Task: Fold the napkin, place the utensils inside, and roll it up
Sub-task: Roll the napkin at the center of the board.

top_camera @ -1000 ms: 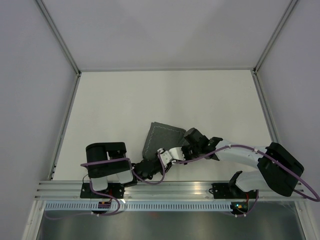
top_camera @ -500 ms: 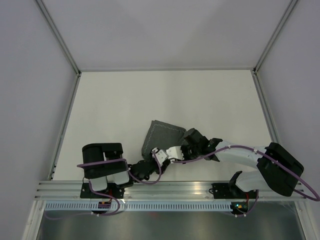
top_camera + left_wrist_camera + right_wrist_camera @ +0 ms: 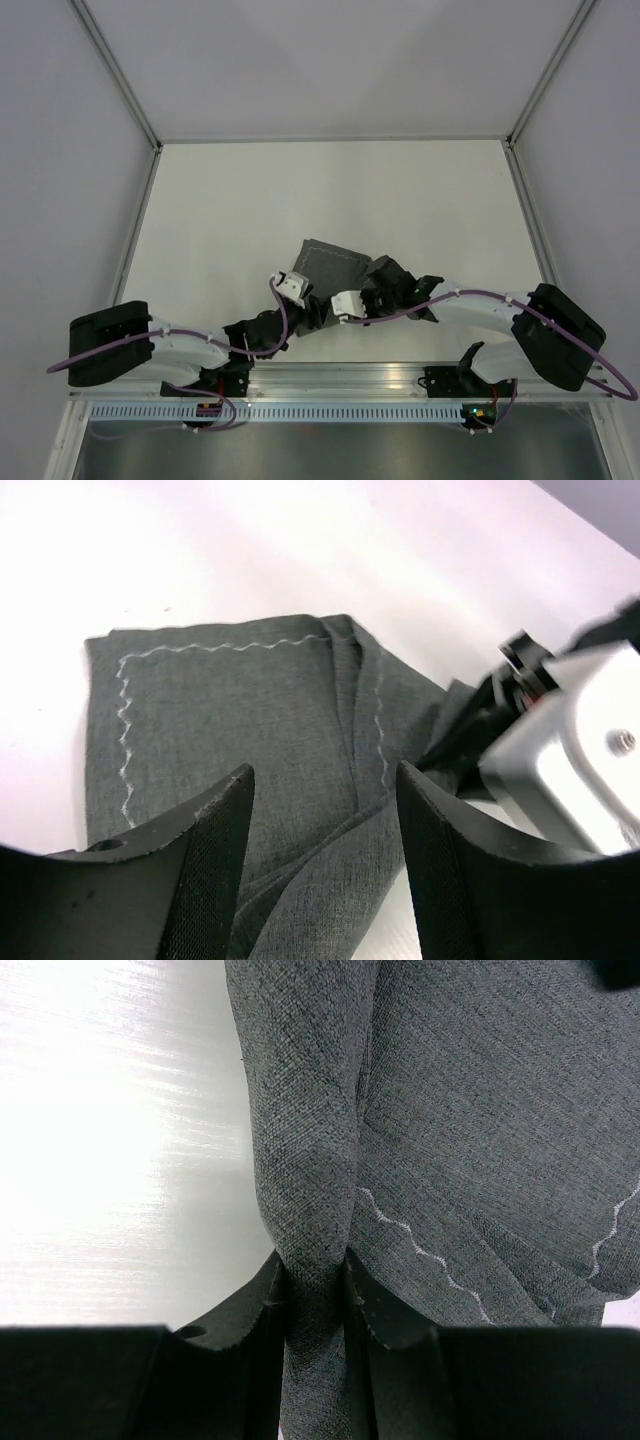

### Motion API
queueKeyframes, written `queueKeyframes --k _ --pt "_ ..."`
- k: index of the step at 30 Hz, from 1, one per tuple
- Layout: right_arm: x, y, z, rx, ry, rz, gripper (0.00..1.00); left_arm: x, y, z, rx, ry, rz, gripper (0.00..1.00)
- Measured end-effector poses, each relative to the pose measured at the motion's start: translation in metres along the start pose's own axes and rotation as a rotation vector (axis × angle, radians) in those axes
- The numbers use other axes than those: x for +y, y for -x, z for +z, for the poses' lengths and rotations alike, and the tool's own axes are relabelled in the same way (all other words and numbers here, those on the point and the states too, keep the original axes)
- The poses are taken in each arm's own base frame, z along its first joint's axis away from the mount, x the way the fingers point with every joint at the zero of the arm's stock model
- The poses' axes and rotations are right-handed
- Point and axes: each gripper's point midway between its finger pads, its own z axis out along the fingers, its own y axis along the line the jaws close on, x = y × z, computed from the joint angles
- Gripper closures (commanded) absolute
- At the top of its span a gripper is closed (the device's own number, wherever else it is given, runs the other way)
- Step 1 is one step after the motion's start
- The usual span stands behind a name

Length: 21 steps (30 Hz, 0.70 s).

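Note:
The dark grey napkin (image 3: 332,264) lies folded and bunched on the white table, its pale zigzag hem showing in the left wrist view on the napkin (image 3: 230,720). My right gripper (image 3: 368,284) is shut on a thick rolled fold of the napkin (image 3: 310,1160), with the cloth pinched between its jaws at the gripper (image 3: 315,1282). My left gripper (image 3: 312,303) hovers open over the cloth's near edge, its fingers (image 3: 215,840) spread with nothing between them; the gripper (image 3: 320,810) is just left of the right wrist. No utensils are in view.
The right arm's silver wrist camera (image 3: 570,770) sits close to the right of my left fingers. Grey walls enclose the white table (image 3: 330,185) on three sides. The aluminium rail (image 3: 340,378) holding both bases runs along the near edge.
My left gripper has opened and let go of the cloth. The left arm has swung out to the left and its wrist has moved up-left along the napkin. The right gripper has held still.

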Motion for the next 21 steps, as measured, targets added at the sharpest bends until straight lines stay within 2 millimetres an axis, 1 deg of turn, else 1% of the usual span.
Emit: queueKeyframes --k 3,4,5,7,8,10,13,15,16,19,21 --pt "-0.001 0.000 0.001 0.002 0.000 0.003 1.00 0.011 0.005 0.007 0.047 0.103 -0.047 0.43" --pt "-0.002 0.001 0.001 0.003 0.001 0.004 1.00 0.018 0.005 0.011 0.063 0.140 -0.056 0.45" --pt "-0.003 0.001 0.002 0.005 0.002 0.005 1.00 0.027 0.003 0.015 0.088 0.185 -0.065 0.50" --pt "-0.005 0.002 0.003 0.008 0.002 0.006 1.00 0.048 -0.002 0.024 0.139 0.277 -0.080 0.54" --pt "-0.006 0.002 0.004 0.009 0.002 0.008 0.99 0.062 -0.005 0.029 0.163 0.320 -0.093 0.60" --pt "-0.009 0.002 0.005 0.014 0.000 0.013 1.00 0.088 -0.017 0.036 0.224 0.395 -0.118 0.63" --pt "-0.010 0.002 0.005 0.018 -0.007 0.027 0.99 0.114 -0.039 0.044 0.325 0.453 -0.137 0.68" --pt "-0.011 0.002 0.005 0.021 -0.010 0.040 0.99 0.120 -0.057 0.053 0.406 0.452 -0.145 0.73" --pt "-0.011 0.002 0.005 0.023 -0.012 0.049 1.00 0.120 -0.061 0.062 0.424 0.445 -0.147 0.74" --pt "-0.013 0.002 0.005 0.030 -0.026 0.078 1.00 0.107 -0.060 0.092 0.455 0.375 -0.160 0.75" --pt "-0.014 0.001 0.004 0.039 -0.034 0.101 1.00 0.101 -0.061 0.108 0.465 0.341 -0.155 0.75"
